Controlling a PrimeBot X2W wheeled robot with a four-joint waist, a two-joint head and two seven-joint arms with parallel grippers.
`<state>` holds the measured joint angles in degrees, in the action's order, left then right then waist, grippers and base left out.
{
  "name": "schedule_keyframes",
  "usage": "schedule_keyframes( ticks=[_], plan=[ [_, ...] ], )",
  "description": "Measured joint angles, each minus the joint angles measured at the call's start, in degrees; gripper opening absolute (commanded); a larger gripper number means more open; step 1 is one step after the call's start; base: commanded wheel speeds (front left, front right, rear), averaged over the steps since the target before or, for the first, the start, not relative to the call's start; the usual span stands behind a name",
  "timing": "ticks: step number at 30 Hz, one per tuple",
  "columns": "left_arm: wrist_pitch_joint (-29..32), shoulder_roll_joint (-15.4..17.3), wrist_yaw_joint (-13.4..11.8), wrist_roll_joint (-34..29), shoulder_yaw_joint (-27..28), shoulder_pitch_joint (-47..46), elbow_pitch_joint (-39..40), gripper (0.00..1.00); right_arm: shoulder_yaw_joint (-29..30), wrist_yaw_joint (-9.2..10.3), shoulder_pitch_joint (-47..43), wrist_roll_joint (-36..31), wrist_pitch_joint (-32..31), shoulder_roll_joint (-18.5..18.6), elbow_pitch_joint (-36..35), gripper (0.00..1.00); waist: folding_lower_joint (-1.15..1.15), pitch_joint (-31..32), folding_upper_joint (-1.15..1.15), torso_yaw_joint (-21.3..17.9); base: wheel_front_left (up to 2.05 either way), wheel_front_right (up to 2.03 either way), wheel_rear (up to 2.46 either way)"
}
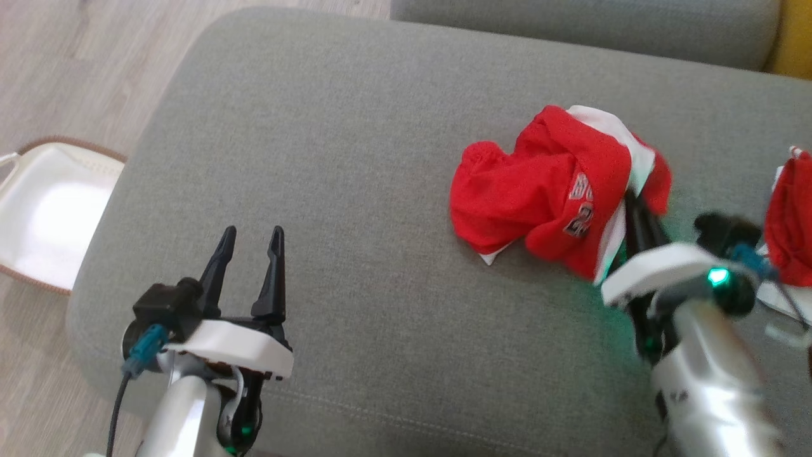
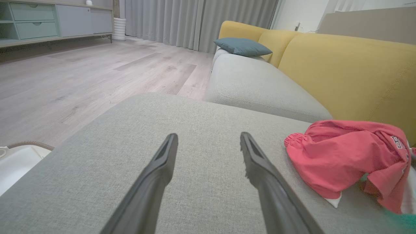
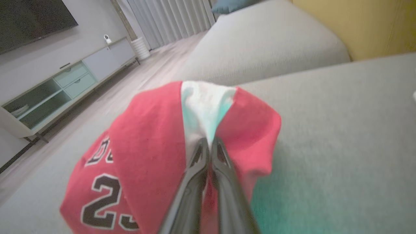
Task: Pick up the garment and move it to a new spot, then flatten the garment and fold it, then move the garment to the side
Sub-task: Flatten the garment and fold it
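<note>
The tips of the right jaws were hidden behind the garment (image 1: 552, 190) in the head view, and the right forearm (image 1: 710, 374) was blurred. The right wrist view showed them pressed together on a white panel of the garment, between red ones. The garment sat crumpled on the right half of a grey woven sofa cushion (image 1: 380, 127). It was soft red cloth with white trim and a partly folded-under number. The left jaws stood wide apart and empty over bare cushion, well apart from it. A second red cloth (image 1: 790, 222) and a brown-rimmed white basket (image 1: 38, 209) were cut off at the edges.
</note>
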<state>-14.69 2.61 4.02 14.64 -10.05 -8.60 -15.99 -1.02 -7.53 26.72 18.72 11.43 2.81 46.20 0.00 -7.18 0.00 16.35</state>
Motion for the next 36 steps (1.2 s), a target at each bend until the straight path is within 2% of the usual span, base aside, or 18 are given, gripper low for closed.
schedule_keyframes(
  ticks=[6, 13, 17, 20, 21, 24, 29, 32, 36],
  plan=[
    [0.00, -0.04, -0.54, 0.11, -0.42, 0.18, 0.02, 1.00, 3.14, 0.00, 6.81, -9.02, -0.91, 0.48, -3.45, 0.00, 0.00, 2.15, 0.00, -0.40, 0.00, 0.00, 0.00],
    [0.00, -0.05, -1.07, 1.08, -1.01, 0.48, 0.03, 1.00, -1.46, -0.01, 17.31, -15.58, -2.03, 3.30, -7.21, 0.00, 0.00, 3.92, 0.00, 0.28, 0.00, 0.00, 0.00],
    [0.00, -0.05, -1.54, 1.26, -2.09, 1.78, 0.24, 1.00, -10.71, -0.01, 23.87, -20.06, -1.15, 5.55, -8.40, 0.00, 0.00, 5.03, 0.00, 1.22, 0.00, 0.00, 0.00],
    [0.00, -0.03, -2.00, 1.26, -2.07, 3.05, 0.36, 1.00, -20.22, -0.01, 24.99, -20.08, -0.74, 5.64, -8.02, 0.00, 0.00, 5.71, 0.00, 1.66, 0.00, 0.00, 0.00],
    [0.00, -0.01, -2.01, 1.26, -2.07, 3.59, 0.58, 1.00, -25.77, -0.01, 23.24, -18.31, -0.76, 5.57, -7.42, 0.00, 0.00, 5.94, 0.00, 1.87, 0.00, 0.00, 0.00],
    [0.00, 0.00, -2.05, 1.26, -2.04, 3.75, 0.64, 1.00, -32.89, -0.01, 17.01, -14.30, -1.24, 6.60, -6.58, 0.00, 0.00, 5.84, 0.00, 1.74, 0.00, 0.00, 0.00],
    [0.00, -0.01, -2.00, 1.23, -1.78, 3.76, 0.65, 1.00, -44.79, -0.01, 6.15, -7.81, -3.74, 11.10, -5.64, 0.00, 0.00, 5.44, 0.00, 0.30, 0.00, 0.00, 0.00],
    [0.00, -0.01, -1.90, 1.18, -1.82, 3.75, 0.63, 1.00, -50.36, -0.01, 4.33, -5.11, -4.25, 14.12, -6.56, 0.00, 0.00, 5.35, 0.00, -0.90, 0.00, 0.00, 0.00],
    [0.00, -0.01, -1.65, 0.94, -1.90, 3.75, 0.56, 1.00, -54.98, -0.01, 4.47, -3.12, -4.93, 17.80, -8.17, 0.00, 0.00, 5.34, 0.00, -2.79, 0.00, 0.00, 0.00]
  ],
)
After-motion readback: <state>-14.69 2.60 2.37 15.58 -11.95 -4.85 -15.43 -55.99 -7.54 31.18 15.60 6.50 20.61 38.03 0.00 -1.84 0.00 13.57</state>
